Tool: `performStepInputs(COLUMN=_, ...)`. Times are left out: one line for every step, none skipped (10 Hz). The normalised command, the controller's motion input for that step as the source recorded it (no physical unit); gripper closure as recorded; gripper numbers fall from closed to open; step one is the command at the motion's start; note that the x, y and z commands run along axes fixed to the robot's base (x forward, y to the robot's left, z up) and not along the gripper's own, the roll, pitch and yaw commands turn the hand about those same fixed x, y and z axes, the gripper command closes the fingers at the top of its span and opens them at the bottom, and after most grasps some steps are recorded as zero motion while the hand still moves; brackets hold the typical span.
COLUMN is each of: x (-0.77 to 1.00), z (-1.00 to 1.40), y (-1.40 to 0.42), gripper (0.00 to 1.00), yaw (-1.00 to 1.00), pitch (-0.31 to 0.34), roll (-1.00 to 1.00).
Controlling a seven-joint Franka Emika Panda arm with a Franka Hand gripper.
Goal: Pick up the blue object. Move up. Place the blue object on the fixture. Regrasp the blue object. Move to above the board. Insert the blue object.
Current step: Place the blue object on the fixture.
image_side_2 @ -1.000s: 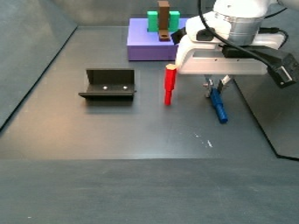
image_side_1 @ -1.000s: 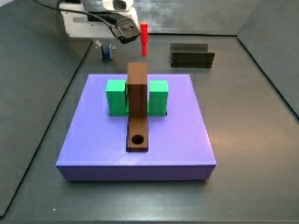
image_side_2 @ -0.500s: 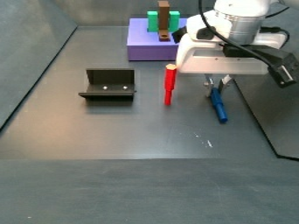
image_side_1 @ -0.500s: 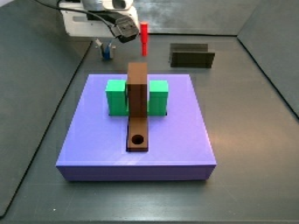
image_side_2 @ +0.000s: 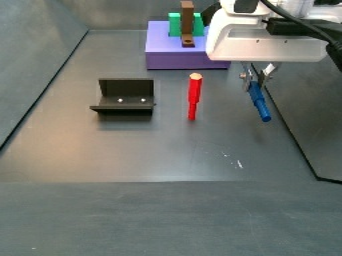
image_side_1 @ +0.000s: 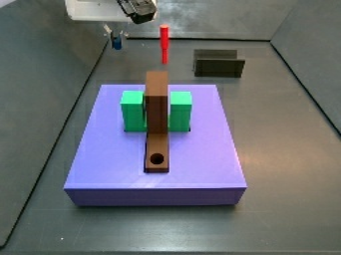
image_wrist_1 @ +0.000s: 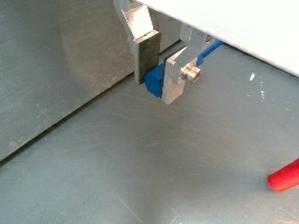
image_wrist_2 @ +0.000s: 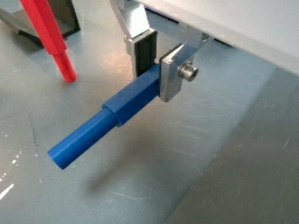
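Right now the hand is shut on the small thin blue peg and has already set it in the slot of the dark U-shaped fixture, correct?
Not quite. The hand is shut on the small thin blue peg, but the peg hangs in the air beside the red upright stick, well away from the dark U-shaped fixture, whose slot is empty in a side view.

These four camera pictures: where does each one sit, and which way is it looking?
Wrist view: on the arm, looking down past the pincer gripping the blue peg.
Wrist view: likewise, showing the peg's length beside the red stick.
Side view: at the board's hole end, facing the fixture.
Side view: opposite, fixture near, board far.
All four show the peg.
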Motion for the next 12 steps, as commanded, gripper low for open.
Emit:
performStepInputs(x=0.12, z=0.91, y=0.0, gripper=1.0, yaw=-0.06, pitch=0.0, roll=-0.73)
performStepInputs(x=0.19, z=0.93, y=0.03, gripper=1.0, yaw=-0.03, pitch=-0.057, roll=-0.71)
performStepInputs(x=0.28, z=0.91, y=0.05, gripper=1.0, yaw=-0.04, pitch=-0.123, roll=-0.71)
performStepInputs(x=0.39, z=0.87, y=0.05, gripper=1.0, yaw=-0.12, pitch=-0.134, roll=-0.74)
performStepInputs(x=0.54, z=0.8, y=0.06, gripper=1.0, yaw=-0.25, pitch=-0.1, roll=-0.8)
performStepInputs(x=0.76, z=0.72, y=0.11, gripper=1.0, yaw=-0.4, pitch=-0.026, roll=-0.87)
performStepInputs(x=0.83, z=0.71, y=0.07, gripper=1.0, yaw=-0.37, pitch=0.0, roll=-0.84)
performStepInputs(x=0.88, z=0.69, y=0.05, gripper=1.0, yaw=-0.33, pitch=0.0, roll=-0.81)
performStepInputs(x=0.93, z=0.59, y=0.01, gripper=1.0, yaw=-0.29, pitch=0.051, roll=-0.74)
performStepInputs(x=0.97, z=0.45, y=0.0, gripper=1.0, yaw=-0.25, pitch=0.086, roll=-0.71)
performStepInputs(x=0.98, z=0.34, y=0.0, gripper=1.0, yaw=-0.22, pitch=0.069, roll=-0.74)
performStepInputs(x=0.99, z=0.31, y=0.0, gripper=1.0, yaw=-0.2, pitch=0.049, roll=-0.74)
